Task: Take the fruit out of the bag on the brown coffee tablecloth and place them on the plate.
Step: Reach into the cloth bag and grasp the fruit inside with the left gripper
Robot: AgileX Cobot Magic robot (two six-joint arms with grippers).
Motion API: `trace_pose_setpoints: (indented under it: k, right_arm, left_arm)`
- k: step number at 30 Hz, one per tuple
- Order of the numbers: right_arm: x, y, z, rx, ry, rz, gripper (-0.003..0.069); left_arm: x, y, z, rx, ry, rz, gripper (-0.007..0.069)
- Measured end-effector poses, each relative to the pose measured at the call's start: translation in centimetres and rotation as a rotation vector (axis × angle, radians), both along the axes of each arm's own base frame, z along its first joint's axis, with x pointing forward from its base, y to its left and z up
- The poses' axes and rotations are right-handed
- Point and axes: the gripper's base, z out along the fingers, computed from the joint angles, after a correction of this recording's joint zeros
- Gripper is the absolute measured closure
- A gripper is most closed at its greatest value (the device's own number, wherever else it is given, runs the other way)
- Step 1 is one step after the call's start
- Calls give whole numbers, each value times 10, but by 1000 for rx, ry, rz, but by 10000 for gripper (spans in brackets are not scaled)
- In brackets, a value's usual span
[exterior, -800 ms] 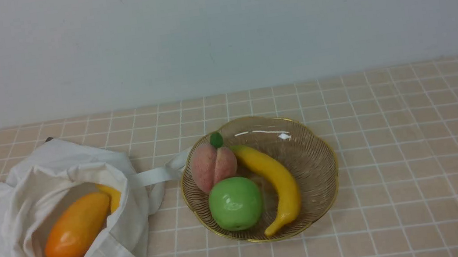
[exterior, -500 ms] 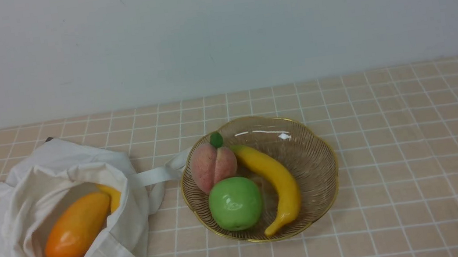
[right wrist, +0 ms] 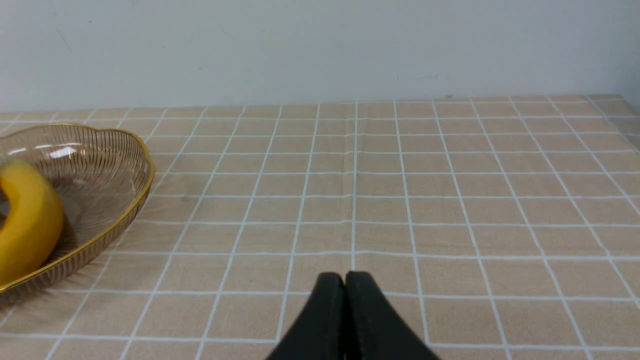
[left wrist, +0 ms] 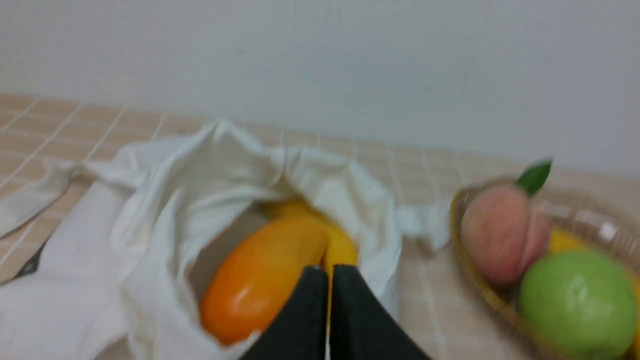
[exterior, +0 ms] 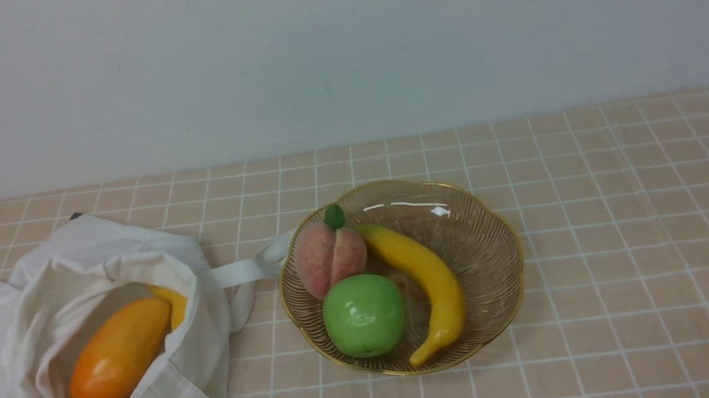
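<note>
**A:** How far along?

**B:** Partway, I'd judge. A peach (exterior: 329, 257), an apple (exterior: 364, 314) and a banana (exterior: 430, 278) lie on the plate (exterior: 476, 238). The mango (exterior: 120, 353) and a smaller yellow fruit (exterior: 175, 303) (half hidden behind it) sit in the bag (exterior: 94, 250) on the tablecloth (exterior: 641, 243), both left to move.

**A:** The claws?

**B:** The left claw (left wrist: 328, 270) is pressed together, empty, pointed at the bag's mouth. The right claw (right wrist: 344, 277) is likewise pressed together, above the bench (right wrist: 450, 200).
</note>
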Motion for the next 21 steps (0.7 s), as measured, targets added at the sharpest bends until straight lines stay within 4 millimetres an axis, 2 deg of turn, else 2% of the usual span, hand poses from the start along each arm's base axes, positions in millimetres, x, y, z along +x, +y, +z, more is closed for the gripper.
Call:
trace_pose_setpoints:
  k: [1, 2, 5, 6, 8, 10, 11, 12, 14, 15, 16, 17, 18, 20, 21]
  right_arm:
    - [0, 0, 0, 0, 0, 0, 676]
    - [0, 0, 0, 0, 0, 0, 676]
    - [0, 0, 0, 0, 0, 0, 676]
    - [0, 0, 0, 0, 0, 0, 676]
    - [0, 0, 0, 0, 0, 0, 676]
    - [0, 0, 0, 0, 0, 0, 676]
    - [0, 0, 0, 0, 0, 0, 676]
    - [0, 0, 0, 0, 0, 0, 676]
    - [0, 0, 0, 0, 0, 0, 676]
    - [0, 0, 0, 0, 0, 0, 676]
    - [0, 0, 0, 0, 0, 0, 676]
    - [0, 0, 0, 0, 0, 0, 676]
    - [0, 0, 0, 0, 0, 0, 676]
    - [0, 0, 0, 0, 0, 0, 676]
    - [0, 0, 0, 0, 0, 0, 676]
  left_arm:
    - [0, 1, 6, -39, -57, 8, 632]
    - [0, 3, 19, -104, -203, 29, 632]
    - [-7, 9, 44, -192, -469, 70, 632]
    - [-13, 12, 62, -264, -558, 73, 632]
    - [-21, 11, 100, -309, -595, 46, 632]
    - [-24, 5, 149, -236, -478, -1, 632]
    - [-24, 5, 149, -236, -478, -1, 632]
    - [-10, -2, 168, -118, -207, -34, 632]
    - [8, -7, 181, 0, 173, -68, 632]
    - [8, -7, 181, 0, 173, -68, 632]
    - [31, -9, 179, 73, 426, -83, 632]
    - [45, -9, 177, 145, 598, -97, 632]
    - [58, -9, 173, 195, 704, -107, 632]
    - [74, -8, 166, 251, 800, -119, 632]
    - [89, -8, 159, 298, 877, -136, 632]
